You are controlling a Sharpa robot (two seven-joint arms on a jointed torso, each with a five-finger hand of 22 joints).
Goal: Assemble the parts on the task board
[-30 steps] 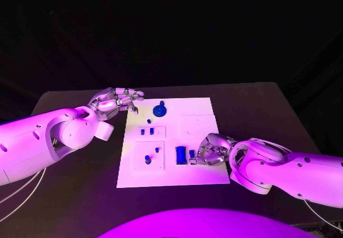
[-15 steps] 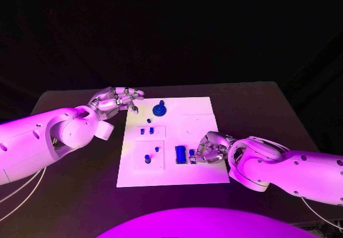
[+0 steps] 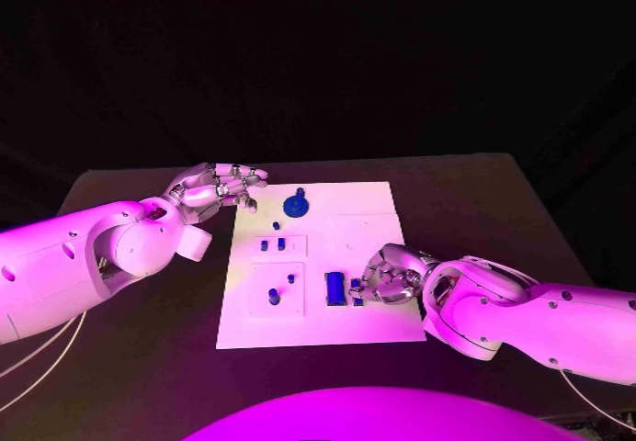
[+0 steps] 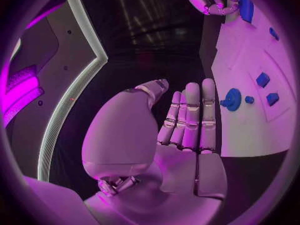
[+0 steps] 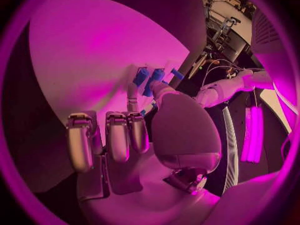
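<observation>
Here the task board (image 3: 323,312) is lying in the middle of the black worktop (image 3: 477,197), carrying the small blue parts. A round blue part (image 3: 297,204) is sitting near the board's far edge, two little pegs (image 3: 272,243) are standing in a raised square below it, and a rectangular blue block (image 3: 336,288) is lying near the board's near edge. The right hand (image 3: 386,276) is hovering over the board just beside that block, its fingers (image 5: 133,130) curling down toward a small blue piece (image 3: 356,285) next to the block; whether they are actually gripping it I cannot tell. The left hand (image 3: 212,189) is hovering over the worktop at the board's far left corner, its fingers (image 4: 190,120) lying loosely together and holding nothing.
</observation>
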